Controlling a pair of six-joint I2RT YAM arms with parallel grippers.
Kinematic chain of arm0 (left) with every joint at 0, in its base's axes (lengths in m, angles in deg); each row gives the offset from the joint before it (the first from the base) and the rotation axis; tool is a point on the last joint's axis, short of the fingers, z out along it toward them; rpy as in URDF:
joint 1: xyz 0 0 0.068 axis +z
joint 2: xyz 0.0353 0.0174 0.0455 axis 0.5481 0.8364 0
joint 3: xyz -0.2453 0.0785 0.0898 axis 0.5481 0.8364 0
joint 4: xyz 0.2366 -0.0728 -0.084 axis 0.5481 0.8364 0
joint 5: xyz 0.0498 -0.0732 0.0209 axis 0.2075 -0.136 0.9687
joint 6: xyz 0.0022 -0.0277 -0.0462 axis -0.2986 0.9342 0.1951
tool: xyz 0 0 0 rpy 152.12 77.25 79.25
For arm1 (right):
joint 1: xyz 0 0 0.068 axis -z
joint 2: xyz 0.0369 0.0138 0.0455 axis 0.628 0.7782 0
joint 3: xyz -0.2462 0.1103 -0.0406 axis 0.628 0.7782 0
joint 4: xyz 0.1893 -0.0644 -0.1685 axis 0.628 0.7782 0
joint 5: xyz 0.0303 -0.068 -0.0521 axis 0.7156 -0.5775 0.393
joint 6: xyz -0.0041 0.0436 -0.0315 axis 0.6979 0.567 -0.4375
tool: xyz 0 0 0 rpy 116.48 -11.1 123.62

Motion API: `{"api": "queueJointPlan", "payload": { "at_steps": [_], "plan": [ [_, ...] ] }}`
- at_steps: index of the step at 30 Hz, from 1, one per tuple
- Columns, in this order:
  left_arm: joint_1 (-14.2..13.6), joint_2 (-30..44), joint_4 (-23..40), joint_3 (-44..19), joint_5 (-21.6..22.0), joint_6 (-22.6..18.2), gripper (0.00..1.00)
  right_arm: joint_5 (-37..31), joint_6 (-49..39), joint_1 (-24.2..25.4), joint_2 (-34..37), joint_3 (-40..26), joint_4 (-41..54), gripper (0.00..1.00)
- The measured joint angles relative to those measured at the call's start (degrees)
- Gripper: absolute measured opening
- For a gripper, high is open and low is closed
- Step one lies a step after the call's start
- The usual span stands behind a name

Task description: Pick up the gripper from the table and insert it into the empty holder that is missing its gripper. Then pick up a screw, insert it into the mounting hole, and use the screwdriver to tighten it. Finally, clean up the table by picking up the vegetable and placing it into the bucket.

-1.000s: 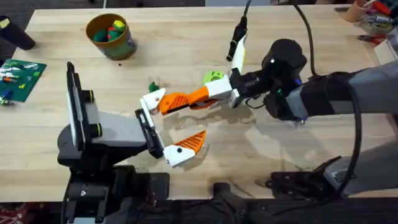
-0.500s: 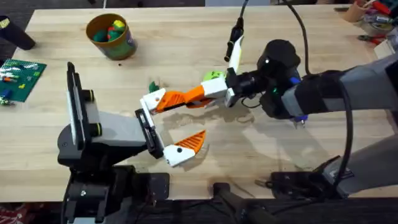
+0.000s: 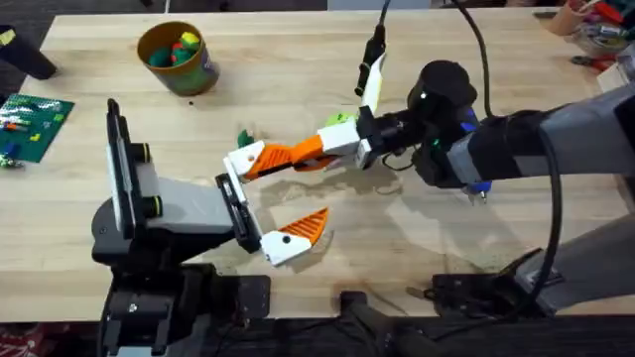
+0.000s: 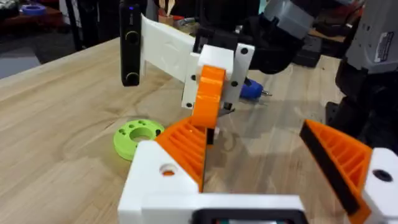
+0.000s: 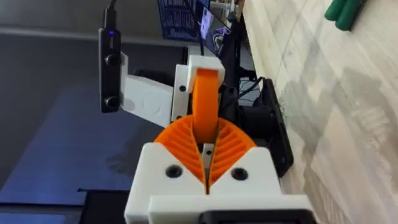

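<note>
Stage 1 of 3, in progress. Right end effector (image 3: 349,146) is pinched on the gripper (image 3: 288,156), held well above the bench (image 3: 476,79) with its white block end at the holder (image 3: 238,203) on the grey arm; whether it is seated cannot be told. Left end effector (image 4: 249,180): 1 orange finger mounted on each side in the left wrist view, spread, nothing between. Judged left to do: seat gripper, place and tighten screw, move vegetable to bucket (image 3: 177,57). Counts, overhead: 1 loose-type orange finger (held), 1 holder, 1 bucket w/ coloured bits inside, 1 green disc (image 3: 339,121) beside the held gripper, 1 small dark-green item (image 3: 244,137) on the bench, poss. the vegetable. Screwdriver (image 4: 252,91): 1, blue handle seen behind the right end effector. Screws: too small to tell.
</note>
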Motion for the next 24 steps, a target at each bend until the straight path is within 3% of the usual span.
{"api": "queueJointPlan", "payload": {
  "at_steps": [24],
  "plan": [
    [0.1,0.0,0.0,0.0,0.4,0.4,0.986,-0.2,0.1,-1.4,3.2,-3.3,0.1,0.018]
  ]
}}
